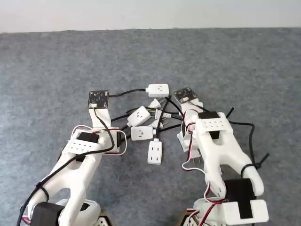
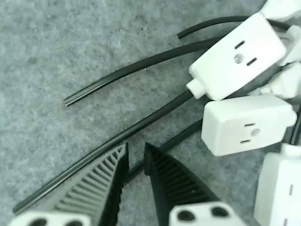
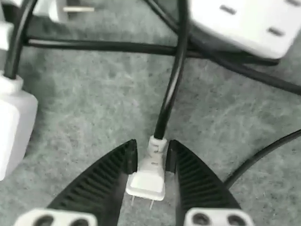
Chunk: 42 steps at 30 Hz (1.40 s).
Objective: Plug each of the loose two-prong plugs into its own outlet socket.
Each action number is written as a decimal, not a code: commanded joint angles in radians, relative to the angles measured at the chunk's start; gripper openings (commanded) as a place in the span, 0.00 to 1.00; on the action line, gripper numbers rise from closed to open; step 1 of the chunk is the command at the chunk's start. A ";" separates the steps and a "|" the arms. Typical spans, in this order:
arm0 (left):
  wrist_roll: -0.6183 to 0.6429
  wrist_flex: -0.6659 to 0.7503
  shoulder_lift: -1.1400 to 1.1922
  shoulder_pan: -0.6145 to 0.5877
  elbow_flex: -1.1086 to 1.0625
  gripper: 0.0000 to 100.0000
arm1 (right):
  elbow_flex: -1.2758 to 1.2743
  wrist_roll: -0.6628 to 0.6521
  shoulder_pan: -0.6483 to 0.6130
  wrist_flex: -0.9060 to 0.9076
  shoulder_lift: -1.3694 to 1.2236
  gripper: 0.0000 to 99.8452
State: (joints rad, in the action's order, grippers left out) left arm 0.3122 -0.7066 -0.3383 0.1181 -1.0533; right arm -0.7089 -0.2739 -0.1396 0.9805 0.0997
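Grey carpet (image 1: 47, 70) runs back to a pale wall (image 1: 150, 14). The right gripper (image 3: 149, 157) is part open around a white two-prong plug (image 3: 146, 181), prongs pointing back toward the wrist, its black cord (image 3: 171, 84) leading away. The left gripper (image 2: 135, 154) stands slightly parted, grasping nothing, above loose cords (image 2: 94, 155) just beside a white outlet socket (image 2: 237, 56) near the carpet's middle.

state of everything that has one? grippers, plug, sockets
left gripper, slightly open, holding nothing
right gripper, part open around the plug
plug, not yet gripped, prongs bare, in no socket
far socket, face up, slots empty
upper middle socket, face up, slots empty
lower middle socket, face up, slots empty
near socket, face up, slots empty
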 commanded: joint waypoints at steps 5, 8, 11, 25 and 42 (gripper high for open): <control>-0.002 0.021 -0.029 -0.009 0.005 0.06 | 0.071 -0.011 0.007 -0.015 0.004 0.12; -0.002 0.021 -0.029 -0.009 0.005 0.06 | 0.071 -0.009 0.005 -0.015 0.002 0.12; -0.002 0.021 -0.029 -0.009 0.004 0.06 | 0.071 -0.009 0.005 -0.022 0.002 0.12; -0.002 0.021 -0.029 -0.009 0.004 0.06 | 0.064 -0.012 0.005 -0.036 0.001 0.12; -0.003 0.020 -0.026 -0.009 0.004 0.06 | 0.101 -0.015 0.013 -0.033 -0.062 0.11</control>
State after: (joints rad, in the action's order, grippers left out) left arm 0.3122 -0.7066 -0.3383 0.1181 -1.0533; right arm -0.6613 -0.2800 -0.1396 0.9605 0.0353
